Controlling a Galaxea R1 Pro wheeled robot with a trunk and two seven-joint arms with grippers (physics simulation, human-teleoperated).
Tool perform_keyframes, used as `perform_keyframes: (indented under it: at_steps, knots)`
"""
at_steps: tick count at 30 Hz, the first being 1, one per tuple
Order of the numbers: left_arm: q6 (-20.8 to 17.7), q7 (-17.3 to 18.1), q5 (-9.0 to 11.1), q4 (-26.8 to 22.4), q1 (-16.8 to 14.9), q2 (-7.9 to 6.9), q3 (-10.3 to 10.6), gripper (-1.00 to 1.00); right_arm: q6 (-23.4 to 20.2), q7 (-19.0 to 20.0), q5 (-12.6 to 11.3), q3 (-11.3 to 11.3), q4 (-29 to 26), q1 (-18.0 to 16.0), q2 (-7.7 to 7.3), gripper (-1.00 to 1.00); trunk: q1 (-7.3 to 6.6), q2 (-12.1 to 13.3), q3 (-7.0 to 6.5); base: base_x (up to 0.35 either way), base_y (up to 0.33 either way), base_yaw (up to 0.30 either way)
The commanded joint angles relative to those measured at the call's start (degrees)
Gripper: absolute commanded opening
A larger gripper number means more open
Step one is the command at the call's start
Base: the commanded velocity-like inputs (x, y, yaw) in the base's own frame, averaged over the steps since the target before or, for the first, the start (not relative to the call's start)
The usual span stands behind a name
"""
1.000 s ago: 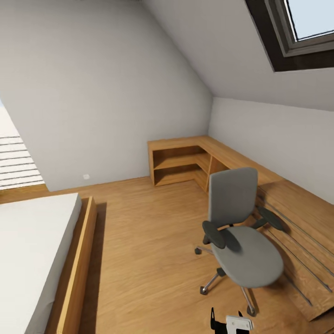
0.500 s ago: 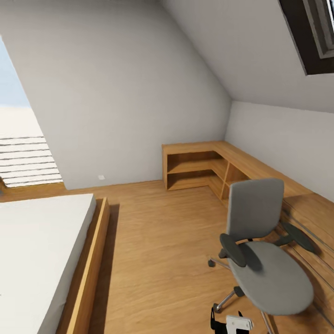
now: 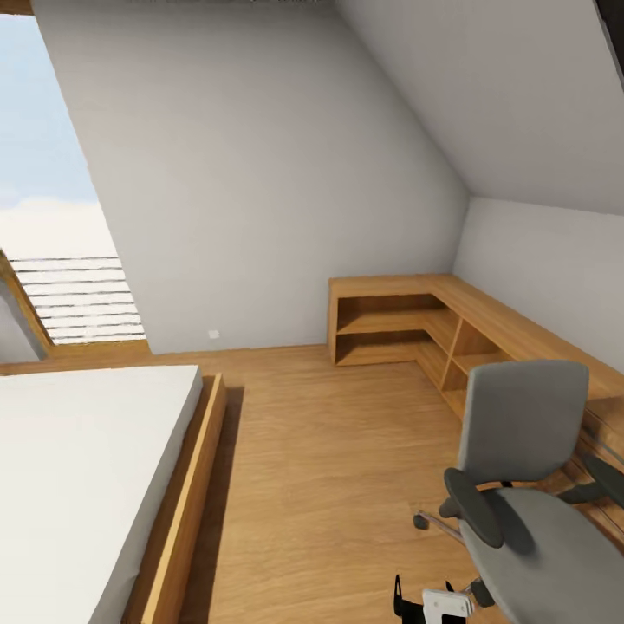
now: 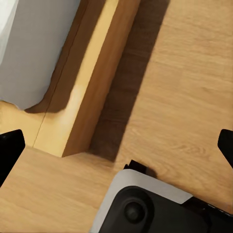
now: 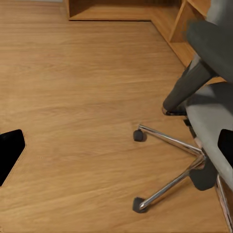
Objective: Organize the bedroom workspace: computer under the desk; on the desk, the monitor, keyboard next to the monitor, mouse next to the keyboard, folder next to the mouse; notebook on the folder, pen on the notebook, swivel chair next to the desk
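The swivel chair (image 3: 529, 503) stands at the lower right of the head view, grey seat and back, black armrests, its back toward the low wooden shelving (image 3: 407, 325) that runs along the wall at middle right. Its seat looks bare from here; I see no blue folder on it, though part of the seat runs off the frame. It sits apart from any dark table, so I judge the chair has not yet been put in its place, and the robot seems to be on its way through the bedroom, not working on anything.

The bed (image 3: 78, 485) fills the lower left, its white mattress inside a raised wooden frame, likely just furniture to steer around. In the left wrist view the bed frame corner (image 4: 82, 111) lies close by the robot's own grey and black base (image 4: 145, 206) on the wooden floor (image 3: 321, 468).

The left tool (image 4: 116, 150) shows as two dark tips at opposite edges of its view, spread wide with nothing between them. The right tool (image 5: 116, 145) is the same, spread and empty, looking down at the chair's chrome legs and casters (image 5: 167, 167).

The table, computer, monitor, keyboard, mouse, notebook and pen are nowhere I can point to. I can read no label, brand or writing anywhere.
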State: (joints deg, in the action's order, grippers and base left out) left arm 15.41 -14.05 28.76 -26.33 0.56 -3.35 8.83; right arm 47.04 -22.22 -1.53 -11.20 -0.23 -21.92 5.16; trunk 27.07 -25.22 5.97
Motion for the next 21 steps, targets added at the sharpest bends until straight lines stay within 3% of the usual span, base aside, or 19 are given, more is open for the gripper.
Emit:
perform_keyframes:
  at_steps: [1,8,21]
  knots:
    - [0.1,-0.5,0.4,-0.1,0.0,-0.07,0.5,1.00,0.1,-0.4,-0.1,-0.5,0.1,-0.1,-0.01,1.00,0.03,-0.1,0.03,0.010,0.000,0.195]
    - [0.1,-0.5,0.4,-0.1,0.0,-0.07,0.5,1.00,0.1,-0.1,-0.1,-0.5,0.1,-0.1,-0.06,1.00,0.03,-0.1,-0.35,0.216,0.000,0.171]
    - [0.1,-0.5,0.4,-0.1,0.0,0.01,0.5,1.00,-0.2,0.1,0.2,-0.6,1.3,-0.1,-0.33,1.00,0.03,-0.1,-0.40,0.286,0.000,0.015]
